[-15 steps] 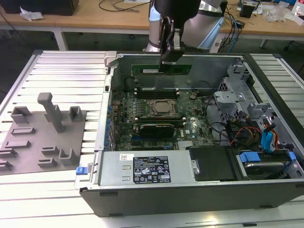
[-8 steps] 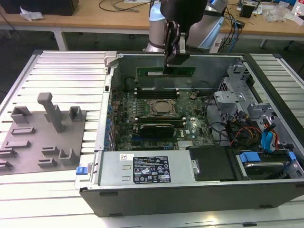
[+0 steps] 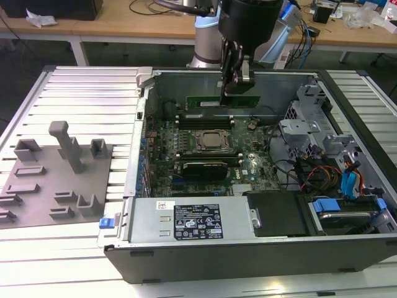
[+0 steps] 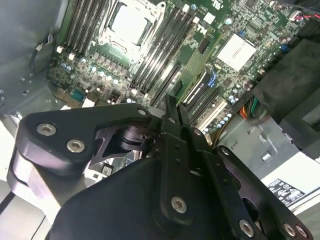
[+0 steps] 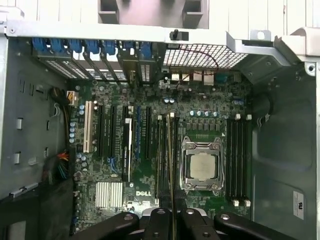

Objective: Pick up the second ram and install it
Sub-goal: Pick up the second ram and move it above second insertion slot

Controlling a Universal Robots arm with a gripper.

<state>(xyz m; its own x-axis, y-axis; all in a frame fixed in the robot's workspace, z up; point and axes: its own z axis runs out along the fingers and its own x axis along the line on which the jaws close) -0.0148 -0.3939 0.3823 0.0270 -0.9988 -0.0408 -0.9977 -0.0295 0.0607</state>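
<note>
Green, long and narrow, long edge level: found the second ram (image 3: 205, 100) in the upper centre of the exterior view, raised above the motherboard (image 3: 162, 146) and seen against the far inner wall of the open computer case (image 3: 205, 257). Found the gripper (image 3: 236, 87) hanging down from the top edge of that frame, fingers (image 3: 229, 68) drawn in tight on the stick's upper edge near its middle, green board showing on both sides of the grip.

Lower in the same frame: far bank of memory slots (image 3: 211, 119), then the CPU socket (image 3: 211, 141) near centre. Cannot tell from here which slot lies directly beneath the stick.

In the first wrist view, noted the second ram (image 5: 170, 160) edge-on as a thin pale line reaching out from the gripper (image 5: 171, 212). Lined up along the memory slots just beside the CPU socket, on the side toward the expansion slots (image 5: 112, 140). Contact with a slot: cannot tell.

In the second wrist view, noted the gripper (image 4: 172, 107) pinched to a narrow gap above the board.

Grey holder tray (image 3: 40, 202) at middle left of the exterior view, lying flat on the ribbed metal tabletop (image 3: 80, 93), beside the case and well apart from the stick.
</note>
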